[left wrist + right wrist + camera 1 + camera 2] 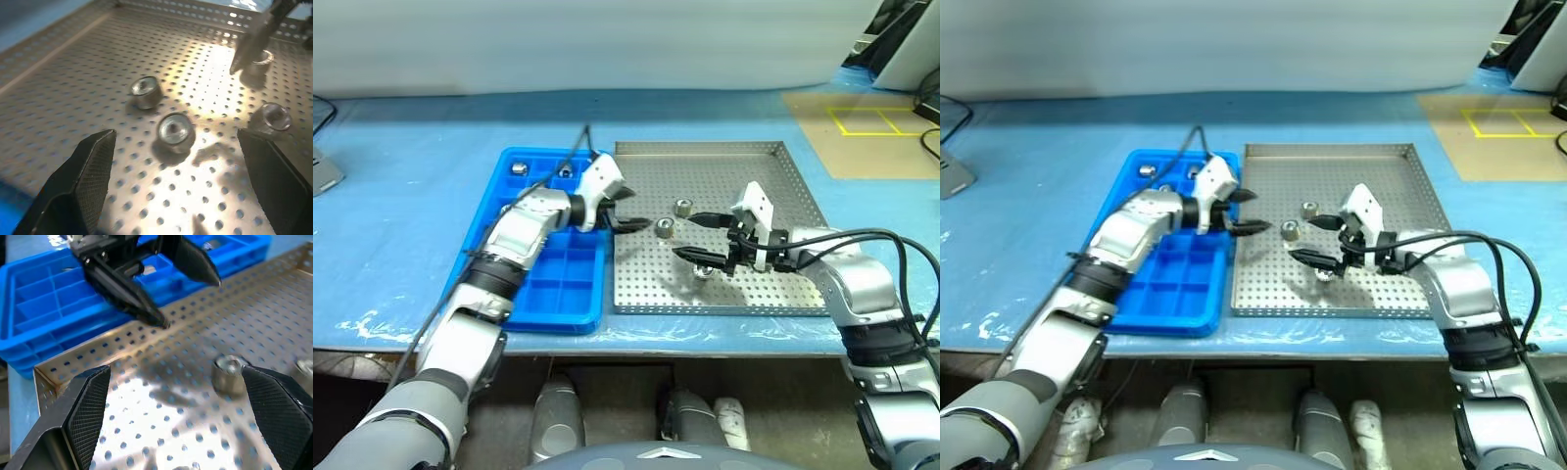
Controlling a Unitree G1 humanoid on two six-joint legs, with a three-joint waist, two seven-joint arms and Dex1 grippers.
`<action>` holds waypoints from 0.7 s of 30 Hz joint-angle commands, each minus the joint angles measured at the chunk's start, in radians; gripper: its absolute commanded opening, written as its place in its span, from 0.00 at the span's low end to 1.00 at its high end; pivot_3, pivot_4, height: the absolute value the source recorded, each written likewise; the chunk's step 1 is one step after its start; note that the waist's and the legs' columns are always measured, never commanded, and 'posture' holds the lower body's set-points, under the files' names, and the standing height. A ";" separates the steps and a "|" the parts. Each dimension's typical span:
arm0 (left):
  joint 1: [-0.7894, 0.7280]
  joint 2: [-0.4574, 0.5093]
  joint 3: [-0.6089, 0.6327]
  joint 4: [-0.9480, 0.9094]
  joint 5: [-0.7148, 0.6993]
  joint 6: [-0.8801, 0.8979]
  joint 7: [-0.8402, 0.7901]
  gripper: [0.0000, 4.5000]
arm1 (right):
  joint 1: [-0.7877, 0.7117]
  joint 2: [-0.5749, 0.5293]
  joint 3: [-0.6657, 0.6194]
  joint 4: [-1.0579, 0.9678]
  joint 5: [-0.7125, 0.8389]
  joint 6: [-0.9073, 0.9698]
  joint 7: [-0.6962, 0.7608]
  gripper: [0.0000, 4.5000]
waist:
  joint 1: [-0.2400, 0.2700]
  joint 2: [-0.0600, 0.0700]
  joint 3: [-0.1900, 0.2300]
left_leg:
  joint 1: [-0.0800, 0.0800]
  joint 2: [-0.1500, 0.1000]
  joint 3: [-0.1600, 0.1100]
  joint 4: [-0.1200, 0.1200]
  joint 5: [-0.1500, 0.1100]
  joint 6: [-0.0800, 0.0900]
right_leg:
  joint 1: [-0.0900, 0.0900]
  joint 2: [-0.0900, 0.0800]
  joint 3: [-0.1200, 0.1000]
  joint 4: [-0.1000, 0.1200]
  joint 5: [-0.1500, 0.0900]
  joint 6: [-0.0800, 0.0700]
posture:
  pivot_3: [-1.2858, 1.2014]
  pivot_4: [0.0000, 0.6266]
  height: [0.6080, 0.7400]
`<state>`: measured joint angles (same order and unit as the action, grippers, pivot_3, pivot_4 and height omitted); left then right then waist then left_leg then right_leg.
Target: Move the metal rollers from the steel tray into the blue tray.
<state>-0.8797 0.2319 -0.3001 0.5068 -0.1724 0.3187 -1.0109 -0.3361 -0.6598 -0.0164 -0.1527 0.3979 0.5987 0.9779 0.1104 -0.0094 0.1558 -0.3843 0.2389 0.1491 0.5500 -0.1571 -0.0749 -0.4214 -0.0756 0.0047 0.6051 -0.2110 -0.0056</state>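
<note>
The steel tray (773,166) lies at centre right with several metal rollers on its perforated floor, among them one (683,207), a second (664,228) and a third (705,269). The blue tray (558,294) sits against its left side and holds at least three rollers (520,168) (565,172) in far compartments. My left gripper (628,210) is open over the steel tray's left edge, pointing at the nearest roller (174,131). My right gripper (698,238) is open above the tray, facing the left one, with a roller (229,374) ahead of its fingers. Nothing is held.
Both trays rest on a blue-covered table (401,215). A cable (573,147) runs from my left arm over the blue tray. At the far right lies a brown patch with yellow tape lines (871,122). A grey object (321,171) sits at the left edge.
</note>
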 commanded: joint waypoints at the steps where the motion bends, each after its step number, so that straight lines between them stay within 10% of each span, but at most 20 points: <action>1: -0.092 -0.072 -0.031 0.113 0.026 -0.118 -0.083 0.93 | 0.041 0.013 -0.066 -0.133 0.027 0.024 -0.093 1.00 | -0.019 0.000 0.000 | 0.000 0.000 0.000 0.000 0.000 0.000 | 0.000 0.000 0.000 0.000 0.000 0.000 | 0.41 0.24 1.00; 21: -0.232 -0.207 -0.062 0.599 0.263 -0.445 -0.169 0.93 | 0.296 0.011 -0.225 -0.341 0.116 0.103 -0.273 1.00 | -0.117 0.000 0.000 | 0.011 -0.004 0.011 0.004 -0.008 0.012 | 0.011 0.000 0.018 -0.015 0.002 0.003 | 0.34 0.24 1.00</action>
<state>-1.0926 0.0252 -0.3656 1.0996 0.0761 -0.0977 -1.1906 -0.0414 -0.6368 -0.2230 -0.4550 0.4925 0.7039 0.7041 -0.0070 -0.0092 0.1557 -0.3732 0.2350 0.1604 0.5538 -0.1658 -0.0611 -0.4094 -0.0760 0.0230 0.5888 -0.2086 -0.0021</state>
